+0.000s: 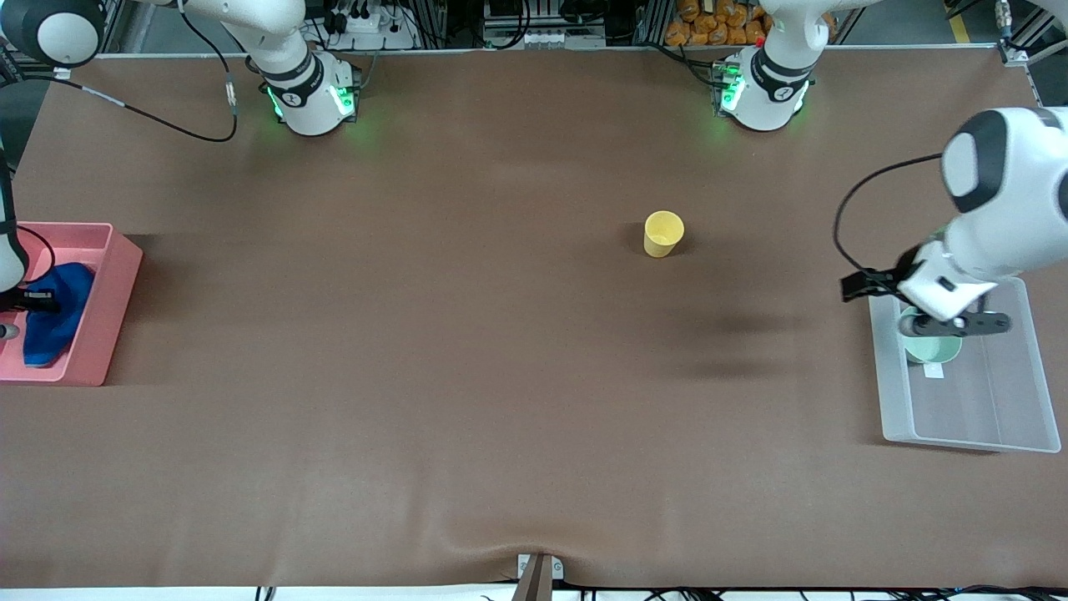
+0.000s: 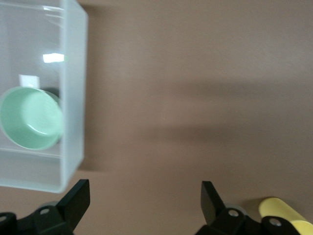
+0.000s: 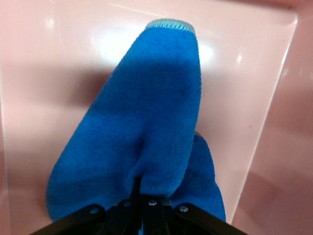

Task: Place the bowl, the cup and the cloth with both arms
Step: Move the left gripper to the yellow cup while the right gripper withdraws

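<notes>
The mint-green bowl sits in a clear plastic bin at the left arm's end of the table; it also shows in the left wrist view. My left gripper is open and empty, up over the bin's end nearest the robots' bases; its own view shows bare table between the fingers. The yellow cup stands upright alone mid-table; it shows in the left wrist view. My right gripper is shut on the blue cloth, which lies draped in the pink tray; the pinch shows in its own view.
The clear bin's wall stands beside the left gripper. The pink tray's floor surrounds the cloth. A black cable hangs from the left arm's wrist. The brown table cover is wide and bare between the two containers.
</notes>
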